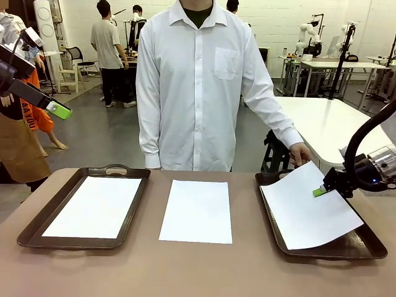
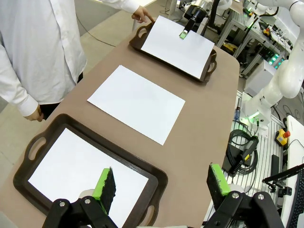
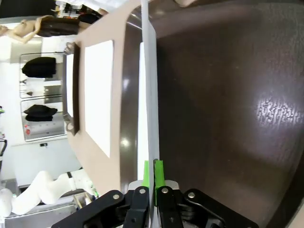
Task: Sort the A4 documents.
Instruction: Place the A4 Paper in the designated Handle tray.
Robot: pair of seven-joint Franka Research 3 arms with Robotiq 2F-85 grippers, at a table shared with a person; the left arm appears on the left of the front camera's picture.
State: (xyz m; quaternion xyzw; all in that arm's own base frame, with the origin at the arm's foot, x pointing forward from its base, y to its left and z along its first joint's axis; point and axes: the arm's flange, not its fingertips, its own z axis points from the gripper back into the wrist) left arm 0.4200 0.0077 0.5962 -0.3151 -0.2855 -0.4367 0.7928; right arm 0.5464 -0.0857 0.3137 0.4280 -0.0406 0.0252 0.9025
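Observation:
Three white A4 documents show. One sheet (image 1: 93,205) lies flat in the left brown tray (image 1: 37,223). A second sheet (image 1: 197,210) lies on the bare table in the middle. The third sheet (image 1: 306,210) is tilted over the right tray (image 1: 365,247), its right edge lifted, with my right gripper (image 1: 320,191) shut on that edge. In the right wrist view the sheet (image 3: 151,95) runs edge-on between the green pads (image 3: 158,173). My left gripper (image 1: 59,110) hangs open high at the left, above the left tray (image 2: 28,142), fingers (image 2: 105,185) wide apart.
A person in a white shirt (image 1: 198,86) stands at the far side, one hand (image 1: 301,153) resting at the right tray's far corner. Bare brown table (image 1: 198,266) lies in front of the trays.

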